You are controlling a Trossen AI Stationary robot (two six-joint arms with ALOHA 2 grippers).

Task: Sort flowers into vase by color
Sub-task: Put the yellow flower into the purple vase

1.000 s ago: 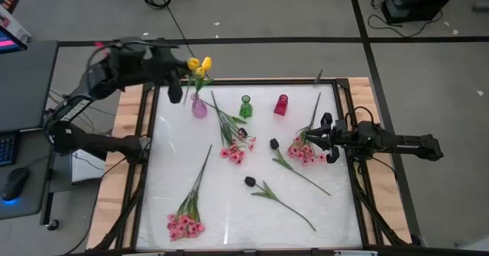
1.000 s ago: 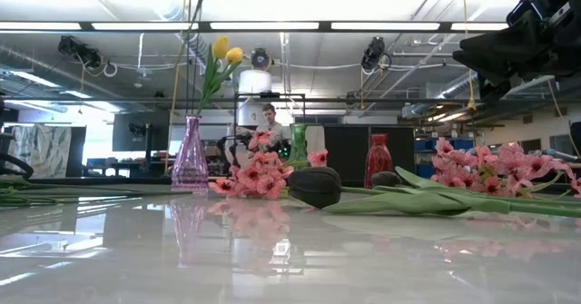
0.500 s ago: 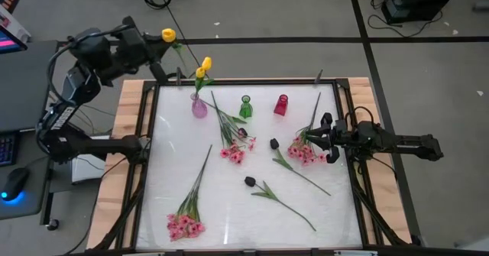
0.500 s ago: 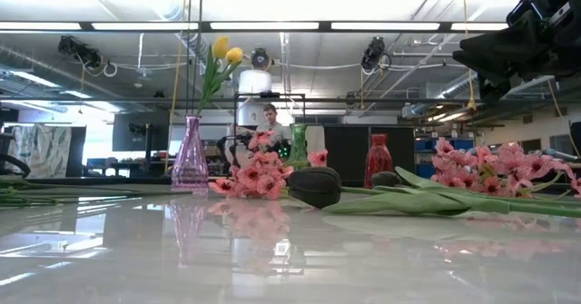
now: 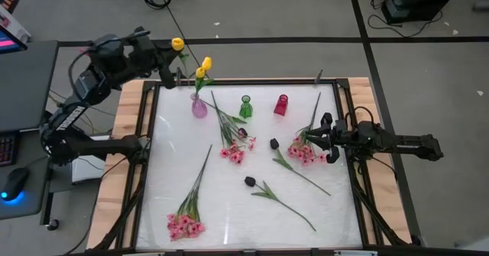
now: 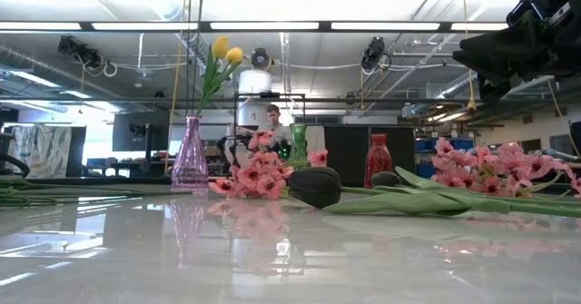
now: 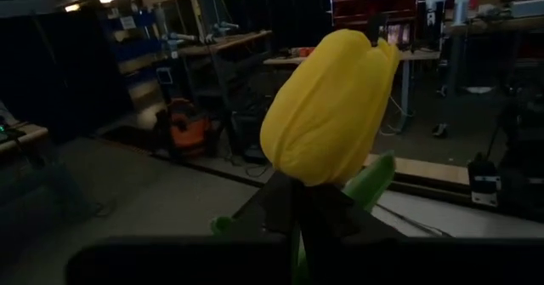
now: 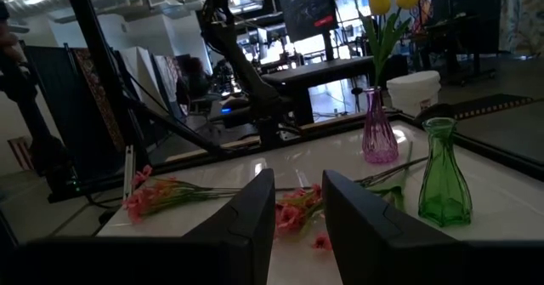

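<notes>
My left gripper (image 5: 170, 57) is high over the table's far left corner, shut on a yellow tulip (image 7: 327, 106), whose head (image 5: 177, 43) shows above the fingers. Just to its right, a purple vase (image 5: 199, 107) stands on the table with two yellow tulips (image 5: 202, 66) in it. A green vase (image 5: 245, 107) and a red vase (image 5: 281, 105) stand in the same row. Pink sprays (image 5: 233, 150) and dark tulips (image 5: 249, 181) lie flat on the white top. My right gripper (image 5: 325, 137) waits open at the right edge, beside a pink spray (image 5: 304, 152). My left gripper pinches the tulip's green stem (image 7: 299, 234) just under the head, between its two fingers. The fingers lie level and across the stem. The tulip stands head up and clear of the table. Its stem (image 6: 201, 0) hangs down beside the purple vase.
A raised black frame (image 5: 137, 157) borders the white top. More flowers lie near the front, a pink spray (image 5: 183, 224) at the left and a leafy stem (image 5: 286, 202) toward the middle. A person (image 6: 270, 122) is in the room beyond the table.
My left gripper has swung with the yellow tulip from beside the purple vase toward the table's far left corner, then come partway back toward the vase. It has stayed shut on the stem. The two tulips in the vase have kept their place.
</notes>
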